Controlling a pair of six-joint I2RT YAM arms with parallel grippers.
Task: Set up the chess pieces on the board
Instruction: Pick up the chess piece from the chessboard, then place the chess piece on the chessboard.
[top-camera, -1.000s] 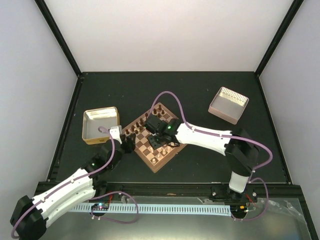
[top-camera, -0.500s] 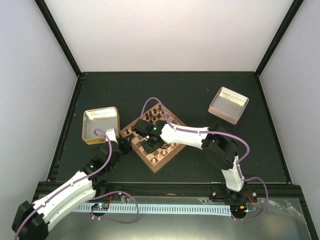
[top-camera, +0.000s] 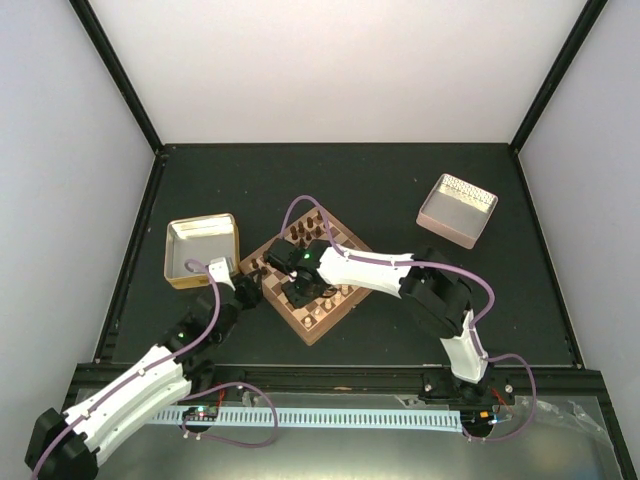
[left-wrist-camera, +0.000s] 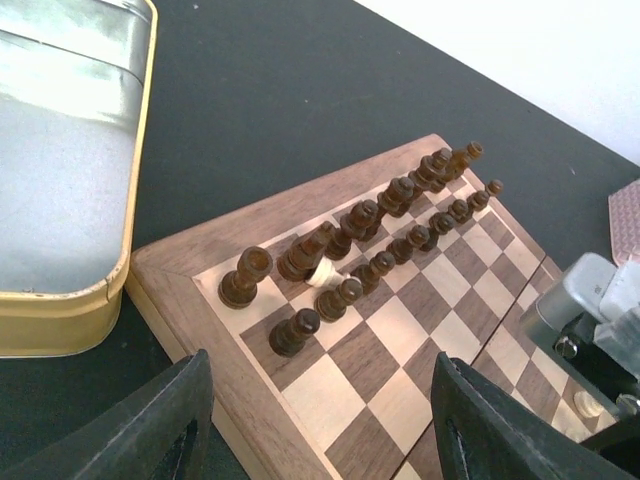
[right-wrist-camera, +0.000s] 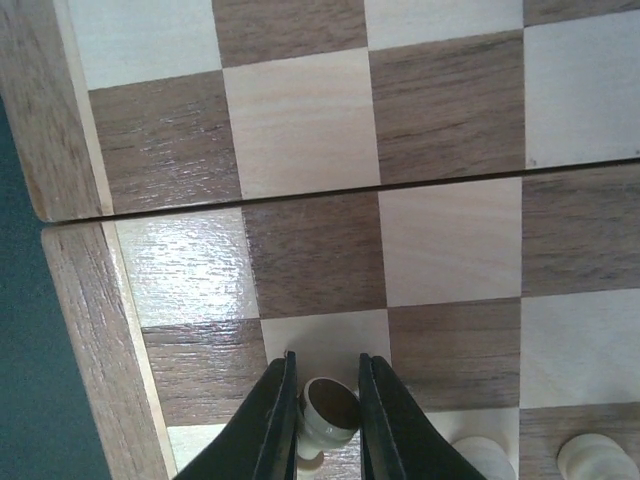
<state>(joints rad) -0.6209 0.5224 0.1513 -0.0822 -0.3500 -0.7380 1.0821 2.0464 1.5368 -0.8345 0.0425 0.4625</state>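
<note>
The board (top-camera: 318, 327) lies at an angle mid-table. My right gripper (top-camera: 300, 291) hangs over its near-left part. In the right wrist view the gripper (right-wrist-camera: 326, 395) is shut on a pale cream chess piece (right-wrist-camera: 330, 412), tilted with its dark felt base towards the camera, just above a light square near the board's rim (right-wrist-camera: 80, 330). My left gripper (top-camera: 250, 291) is open and empty at the board's left corner. In the left wrist view (left-wrist-camera: 320, 440) it looks over two rows of dark brown pieces (left-wrist-camera: 385, 215). A small cream piece (left-wrist-camera: 320, 272) lies tipped among them.
A yellowish metal tray (top-camera: 200, 250) stands left of the board, close to my left gripper. It also shows in the left wrist view (left-wrist-camera: 60, 180). A pinkish bin (top-camera: 457, 210) sits at the back right. Two more cream pieces (right-wrist-camera: 590, 458) stand right of the right gripper.
My right gripper has moved slightly left over the board towards its near-left side. My left gripper has edged back from the board's left corner.
</note>
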